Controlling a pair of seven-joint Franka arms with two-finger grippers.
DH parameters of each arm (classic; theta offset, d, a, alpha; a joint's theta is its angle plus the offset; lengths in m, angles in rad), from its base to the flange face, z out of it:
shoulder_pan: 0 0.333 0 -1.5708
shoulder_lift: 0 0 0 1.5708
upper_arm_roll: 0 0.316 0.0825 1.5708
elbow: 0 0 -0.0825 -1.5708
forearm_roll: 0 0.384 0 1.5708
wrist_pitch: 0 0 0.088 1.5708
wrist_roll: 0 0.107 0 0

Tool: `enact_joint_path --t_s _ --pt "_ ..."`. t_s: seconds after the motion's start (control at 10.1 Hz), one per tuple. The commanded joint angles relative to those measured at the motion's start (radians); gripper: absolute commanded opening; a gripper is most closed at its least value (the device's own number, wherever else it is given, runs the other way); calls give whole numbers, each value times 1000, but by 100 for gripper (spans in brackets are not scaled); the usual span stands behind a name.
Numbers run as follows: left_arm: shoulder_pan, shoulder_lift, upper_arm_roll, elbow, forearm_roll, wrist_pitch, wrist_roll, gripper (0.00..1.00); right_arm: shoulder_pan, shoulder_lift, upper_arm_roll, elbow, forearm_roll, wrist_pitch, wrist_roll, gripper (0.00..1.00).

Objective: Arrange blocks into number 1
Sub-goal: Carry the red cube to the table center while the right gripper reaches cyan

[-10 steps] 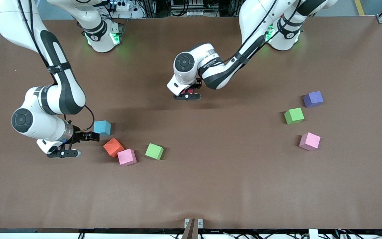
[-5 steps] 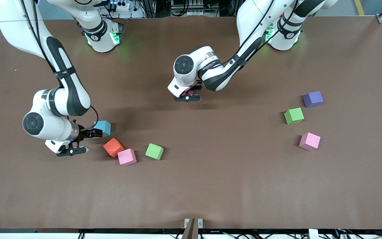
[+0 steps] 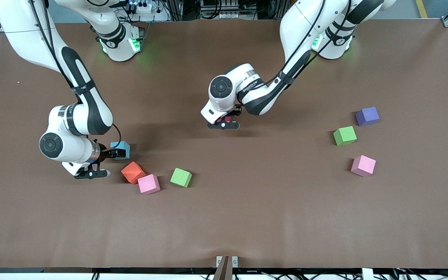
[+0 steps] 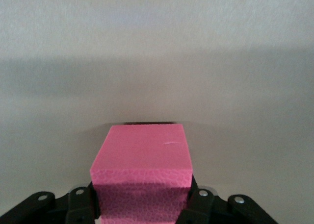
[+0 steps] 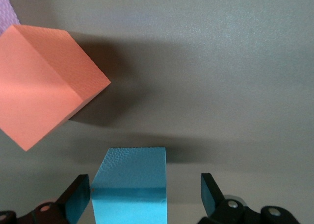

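Left gripper (image 3: 224, 123): clamped on matte pink-red foam cube (image 4: 141, 177), over table centre; right gripper (image 5: 147, 197): spread wide around light blue foam cube (image 5: 130, 185), beside orange foam cube (image 3: 132, 172), toward the right arm's end.

A table (image 3: 247, 217) fills the frame. At lower left sits a cluster of four blocks (image 3: 149, 184) (two of them touching), with one gripper (image 3: 105, 153) at the uppermost block (image 3: 122, 149). Near the upper centre another gripper (image 3: 227, 118) holds a block (image 4: 142, 172). At right, three blocks (image 3: 345, 135) sit apart.
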Motion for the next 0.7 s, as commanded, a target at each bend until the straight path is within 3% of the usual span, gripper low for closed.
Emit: enact_joint_path --t_s 0.0,0.1,0.2,0.3,0.5,0.6 --pt "-17 49 13 74 20 -3 13 0 7 -13 -5 -27 -3 5 21 100" --pt "-18 49 13 74 22 -1 16 0 8 -13 -5 -36 0 4 24 100" --pt "-20 49 13 72 25 -3 27 95 8 -13 -5 -41 1 4 24 100" --pt "-29 46 14 70 26 -3 28 100 8 -13 -4 -43 1 5 24 100" --pt "-32 32 16 69 26 -13 22 100 17 -13 -4 -62 24 7 24 100" --pt "-40 9 16 67 26 -39 18 100 19 -13 -4 -72 27 9 24 93"
